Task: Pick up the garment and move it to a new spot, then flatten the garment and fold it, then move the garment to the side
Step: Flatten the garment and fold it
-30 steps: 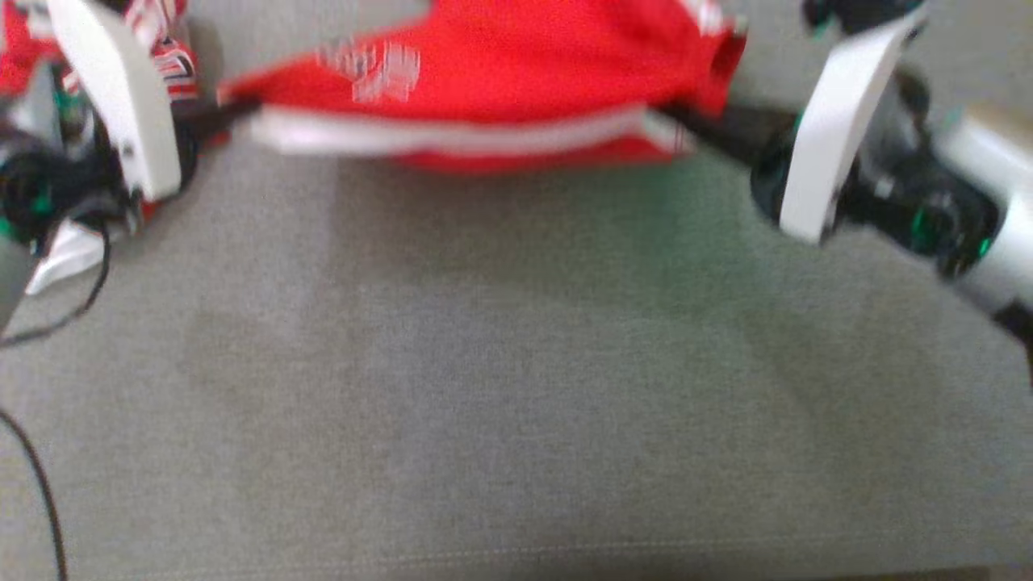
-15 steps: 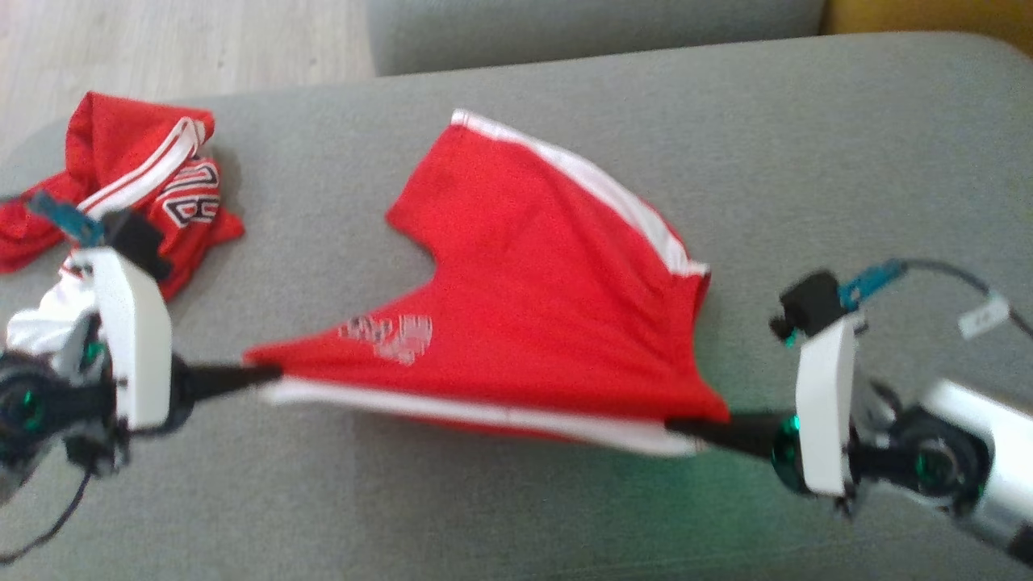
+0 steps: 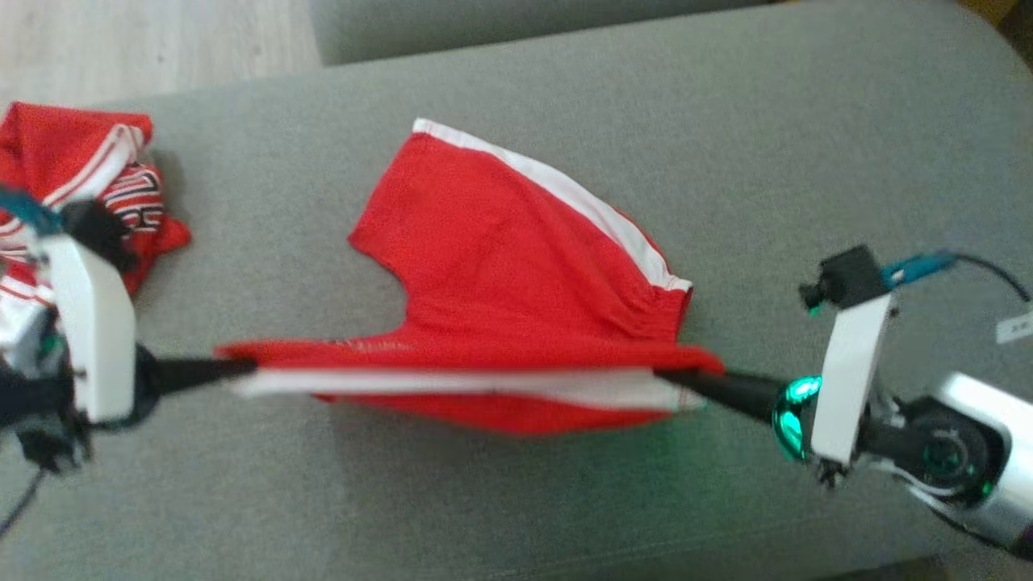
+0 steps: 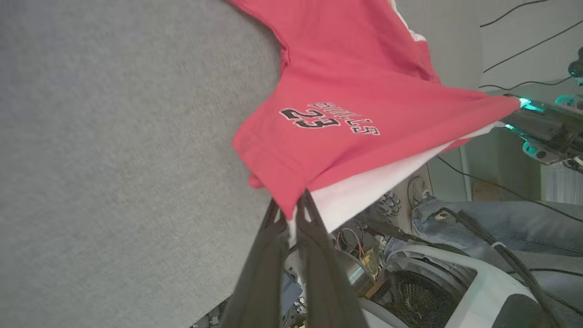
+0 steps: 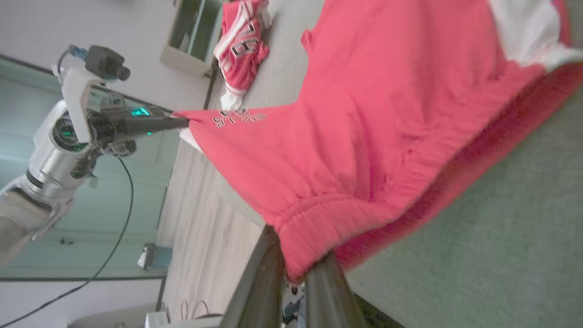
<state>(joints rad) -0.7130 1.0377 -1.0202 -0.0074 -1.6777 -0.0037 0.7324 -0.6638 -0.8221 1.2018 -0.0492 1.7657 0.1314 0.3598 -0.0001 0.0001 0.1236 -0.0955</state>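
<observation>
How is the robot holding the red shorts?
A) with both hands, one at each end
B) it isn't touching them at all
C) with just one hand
A: the left gripper and the right gripper each have their jaws shut on one end of the red shorts, which stretch between them.

Likely a home living room: a grey fabric sofa (image 3: pixel 516 500) on pale wood floor (image 3: pixel 161 40), seen far left.
</observation>
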